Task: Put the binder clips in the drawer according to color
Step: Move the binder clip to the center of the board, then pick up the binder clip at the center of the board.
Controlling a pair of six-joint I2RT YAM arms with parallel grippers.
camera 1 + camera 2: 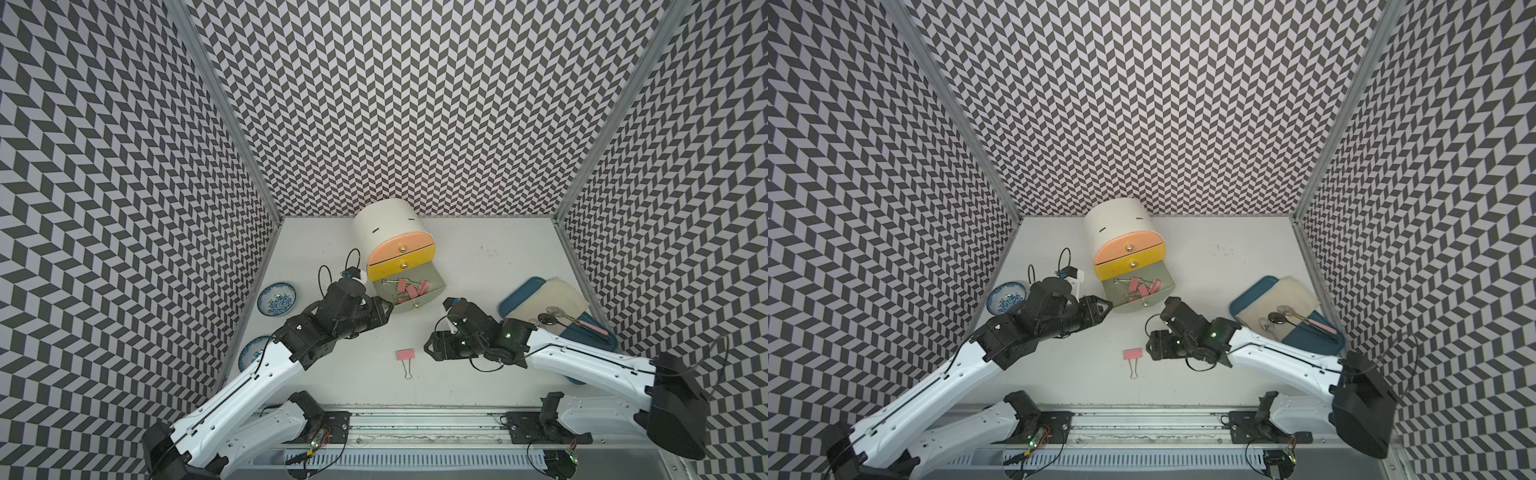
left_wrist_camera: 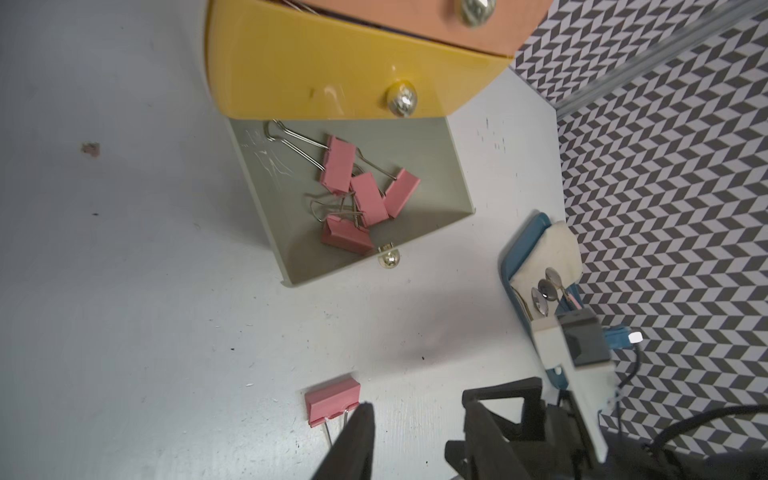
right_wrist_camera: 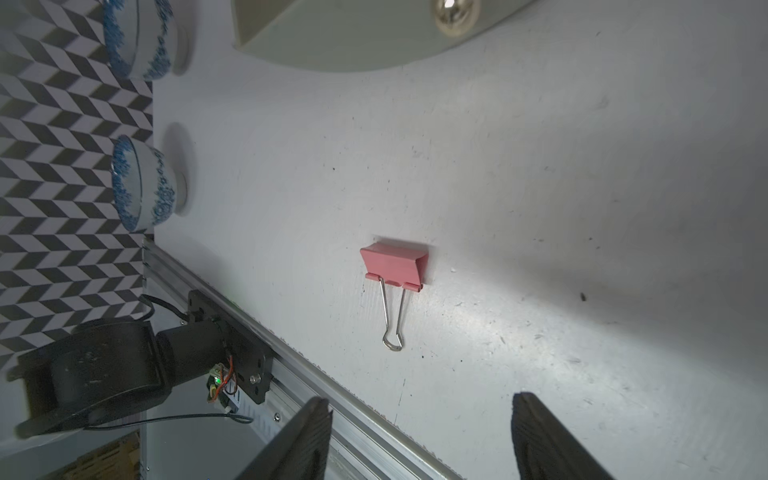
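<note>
- Tabletop: white, scuffed surface carrying every item below.
- Cabinet: white rounded body at the rear. The pink and yellow drawers are shut and their contents are unseen. The grey bottom drawer is pulled out toward the arms, evidently to take the pink stock.
- Left gripper: at the front corner of the cabinet's open drawer, on the robot's left, with nothing visibly held. Both fingers show in the wrist view, partly open. The position suits a drop-off.
- Right gripper: well in front of the cabinet, fingers wide and empty. It is aimed at the loose clip, probably lining up a pick.
- Tray: teal, to the robot's right of the cabinet, holding a cloth and spoons. Its near end is covered by the right arm.
- Bowls: two, blue-patterned, to the robot's left of the cabinet. The one farther from the cabinet is half hidden by the left arm.
- Binder clips: pink, heaped in the cabinet's open drawer with handles tangled, so the exact count is uncertain. No teal or blue ones are visible.
- Loose clip: pink, lying on the tabletop in front of the cabinet, handles pointing away from it, not yet sorted.
</note>
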